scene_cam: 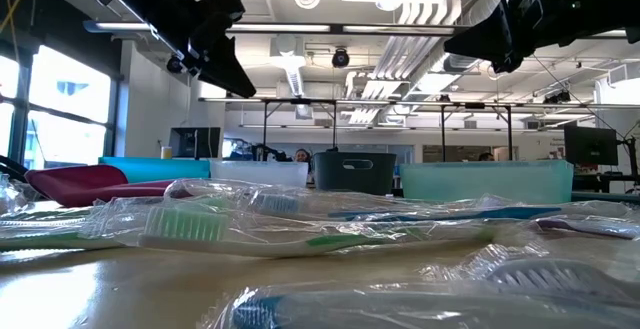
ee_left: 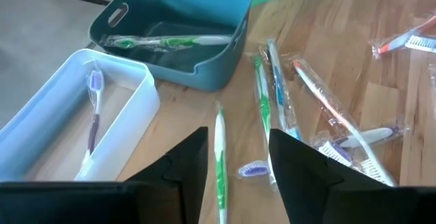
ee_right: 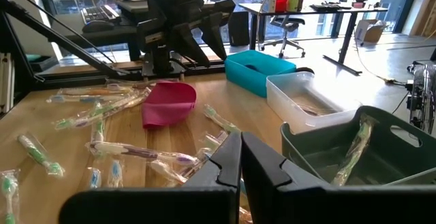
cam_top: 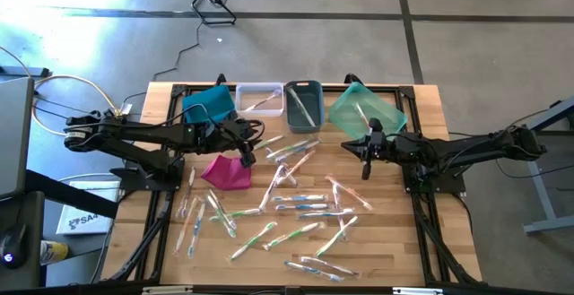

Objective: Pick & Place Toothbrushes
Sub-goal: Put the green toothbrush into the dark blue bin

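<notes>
Inspection found my wooden surface (cam_top: 395, 241) carrying the bulk of the work. The toothbrushes (cam_top: 296, 207), most in clear wrappers, lay scattered flat across its middle and near side, at all angles and some overlapping, which I judged to be the unsorted stock awaiting pick-up.

Along the far edge stood 4 bins in a row: the teal bin (cam_top: 366, 111), tipped at an angle, then the grey bin (cam_top: 303, 104), the clear bin (cam_top: 259, 99) and the blue bin (cam_top: 208, 107). I took their placement at the back, just beyond the pile, as the drop-off line, within reach of both arms. The left wrist view showed 1 green-handled brush (ee_left: 167, 41) lying in the grey bin and 1 purple-handled brush (ee_left: 93, 108) in the clear bin, so sorting appeared under way with most stock not yet moved.

A magenta pouch (cam_top: 226, 171) sat on the surface just beside the blue bin; it played no visible part in the task.

My left end effector (ee_left: 238, 163) hung above the surface close by the clear and grey bins, fingers apart and holding nothing. A green-and-white brush (ee_left: 219, 163) lay between them on the wood below. My judgement: the fingers stood apart either from a release or ready for that brush; I could not tell which.

My right end effector (ee_right: 240, 163) hovered near the grey and teal bins with fingers together, empty, apparently waiting.
</notes>
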`<state>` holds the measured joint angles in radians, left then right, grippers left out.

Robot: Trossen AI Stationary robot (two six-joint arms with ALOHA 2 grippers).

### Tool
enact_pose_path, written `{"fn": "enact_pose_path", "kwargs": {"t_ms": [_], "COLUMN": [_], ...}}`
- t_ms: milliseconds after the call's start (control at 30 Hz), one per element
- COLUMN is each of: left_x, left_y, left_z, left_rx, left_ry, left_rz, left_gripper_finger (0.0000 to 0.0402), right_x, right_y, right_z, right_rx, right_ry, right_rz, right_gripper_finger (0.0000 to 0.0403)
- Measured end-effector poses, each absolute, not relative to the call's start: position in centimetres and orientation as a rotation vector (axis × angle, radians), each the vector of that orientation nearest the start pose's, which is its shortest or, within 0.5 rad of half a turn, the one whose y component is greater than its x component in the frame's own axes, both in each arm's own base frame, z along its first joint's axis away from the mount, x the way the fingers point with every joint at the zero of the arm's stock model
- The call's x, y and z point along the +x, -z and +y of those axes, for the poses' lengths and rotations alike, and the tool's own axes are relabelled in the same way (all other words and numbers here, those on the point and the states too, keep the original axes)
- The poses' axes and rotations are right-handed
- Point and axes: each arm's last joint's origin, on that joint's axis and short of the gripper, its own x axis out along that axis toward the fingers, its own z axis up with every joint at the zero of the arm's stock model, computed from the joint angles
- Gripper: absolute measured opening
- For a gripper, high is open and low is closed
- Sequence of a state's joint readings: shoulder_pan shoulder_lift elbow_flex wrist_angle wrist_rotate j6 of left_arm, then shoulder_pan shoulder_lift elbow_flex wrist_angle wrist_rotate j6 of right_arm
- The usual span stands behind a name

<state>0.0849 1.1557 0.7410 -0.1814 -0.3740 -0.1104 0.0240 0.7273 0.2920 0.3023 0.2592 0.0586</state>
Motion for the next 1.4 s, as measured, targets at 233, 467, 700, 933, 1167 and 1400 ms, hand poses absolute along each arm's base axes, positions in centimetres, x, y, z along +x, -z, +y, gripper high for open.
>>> {"fn": "enact_pose_path", "kwargs": {"t_ms": [233,467,700,933,1167,1400], "left_x": [23.85,23.85,23.85,23.85,23.85,23.84], "left_y": [-24.81,-24.81,-24.81,-24.81,-24.81,-24.81], "left_z": [3.09,3.1,3.1,3.1,3.11,3.12], "left_rx": [-0.025,-0.019,-0.019,-0.04,-0.042,-0.047], "left_ry": [-0.48,-0.479,-0.479,-0.486,-0.488,-0.492], "left_rz": [0.567,0.569,0.569,0.564,0.564,0.563], "left_gripper_finger": [0.0152,0.0152,0.0152,0.0152,0.0152,0.0152], "right_x": [16.53,16.53,16.53,16.53,16.53,16.53], "right_y": [-21.74,-21.74,-21.74,-21.74,-21.74,-21.74], "right_z": [-0.34,-0.34,-0.34,-0.34,-0.34,-0.35], "right_rx": [0.039,0.037,0.037,0.037,0.037,0.037], "right_ry": [0.238,0.238,0.238,0.238,0.238,0.239], "right_rz": [0.125,0.126,0.125,0.126,0.126,0.126], "right_gripper_finger": [0.0004,0.0004,0.0004,0.0004,0.0004,0.0004]}}
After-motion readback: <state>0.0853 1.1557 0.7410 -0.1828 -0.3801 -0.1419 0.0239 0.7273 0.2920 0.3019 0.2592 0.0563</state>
